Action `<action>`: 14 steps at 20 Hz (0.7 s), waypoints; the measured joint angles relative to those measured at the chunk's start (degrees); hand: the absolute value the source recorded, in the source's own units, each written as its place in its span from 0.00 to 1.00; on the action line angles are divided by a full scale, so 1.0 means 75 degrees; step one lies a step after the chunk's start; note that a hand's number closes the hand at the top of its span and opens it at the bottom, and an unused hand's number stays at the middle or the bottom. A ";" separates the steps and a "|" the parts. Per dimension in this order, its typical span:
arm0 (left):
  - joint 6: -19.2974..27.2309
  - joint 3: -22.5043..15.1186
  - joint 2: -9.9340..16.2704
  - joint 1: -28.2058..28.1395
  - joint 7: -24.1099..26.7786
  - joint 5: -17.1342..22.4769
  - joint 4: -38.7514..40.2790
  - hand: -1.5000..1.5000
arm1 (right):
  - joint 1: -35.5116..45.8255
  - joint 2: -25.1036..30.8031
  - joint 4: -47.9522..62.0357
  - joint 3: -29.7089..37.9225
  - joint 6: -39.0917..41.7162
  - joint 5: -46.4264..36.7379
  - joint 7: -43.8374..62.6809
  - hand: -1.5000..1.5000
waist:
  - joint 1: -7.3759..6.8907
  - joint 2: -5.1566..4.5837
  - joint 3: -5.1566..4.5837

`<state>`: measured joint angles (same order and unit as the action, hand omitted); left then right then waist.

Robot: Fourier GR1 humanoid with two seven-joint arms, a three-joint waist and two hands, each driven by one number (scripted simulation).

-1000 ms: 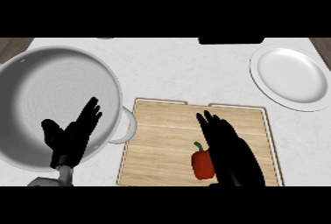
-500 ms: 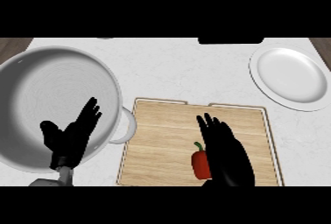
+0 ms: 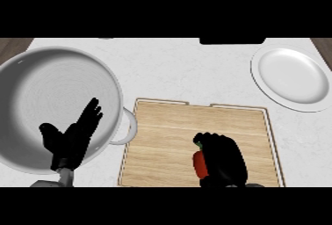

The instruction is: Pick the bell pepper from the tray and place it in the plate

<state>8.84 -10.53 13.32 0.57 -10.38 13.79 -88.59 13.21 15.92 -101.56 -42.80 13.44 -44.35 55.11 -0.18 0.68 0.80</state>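
Observation:
A red bell pepper (image 3: 199, 163) lies on the wooden tray (image 3: 168, 132), near its front edge. My right hand (image 3: 224, 157) covers most of the pepper, with its fingers curled over the top of it; only the pepper's left side and a bit of green stem show. The white plate (image 3: 290, 78) sits at the back right of the counter, with nothing on it. My left hand (image 3: 74, 137) rests open, fingers up, over the large pot at the left.
A big silver pot (image 3: 45, 94) fills the left side, one handle (image 3: 131, 129) reaching toward the tray's left edge. A dark object (image 3: 231, 41) sits at the counter's back edge. White marble counter lies between tray and plate.
My right hand's fingers have curled down over the bell pepper, where before they were stretched out straight beside it. The left hand has barely moved.

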 measured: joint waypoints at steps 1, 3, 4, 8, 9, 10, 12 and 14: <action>-0.0028 0.0019 -0.0011 0.0011 -0.0016 0.0016 0.0034 0.50 | 0.0047 0.0003 0.0019 -0.0023 0.0061 -0.0036 -0.0045 1.00 | 0.0004 0.0006 0.0003; -0.0050 0.0020 -0.0037 -0.0023 0.0042 -0.0019 0.0019 0.50 | 0.0144 -0.0053 0.0126 -0.0060 0.0137 -0.0174 -0.0080 1.00 | 0.0003 0.0016 0.0004; -0.0018 0.0032 -0.0035 0.0015 -0.0077 -0.0035 0.0024 0.50 | 0.0150 -0.0001 0.0192 -0.0032 0.0123 -0.0211 -0.0200 1.00 | 0.0004 0.0020 -0.0003; -0.0005 0.0061 -0.0071 -0.0014 -0.0073 -0.0130 0.0014 0.50 | 0.0187 -0.0119 0.0234 -0.0149 0.0130 -0.0596 -0.0198 1.00 | 0.0015 0.0031 -0.0006; -0.0005 0.0079 -0.0078 0.0011 -0.0140 -0.0129 0.0025 0.50 | 0.0220 -0.0137 0.0217 -0.0164 0.0131 -0.0707 -0.0204 1.00 | 0.0018 0.0028 -0.0003; -0.0045 0.0103 -0.0086 -0.0014 -0.0099 -0.0102 0.0018 0.50 | 0.0216 -0.0179 0.0192 -0.0246 0.0044 -0.0897 -0.0199 1.00 | 0.0022 0.0025 -0.0002; -0.0035 0.0134 -0.0097 0.0009 -0.0155 -0.0117 0.0051 0.50 | 0.0315 -0.0205 0.0065 -0.0270 -0.0294 -0.1223 -0.0354 1.00 | 0.0037 0.0023 0.0014; -0.0035 0.0164 -0.0091 -0.0016 -0.0198 -0.0112 0.0014 0.50 | 0.0203 0.0021 -0.0320 -0.0276 -0.0733 -0.1344 -0.0798 1.00 | 0.0069 0.0020 0.0015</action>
<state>8.58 -9.30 12.64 0.45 -11.87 12.95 -88.49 14.74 16.08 -103.96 -44.87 7.94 -54.43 49.13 0.33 0.84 0.92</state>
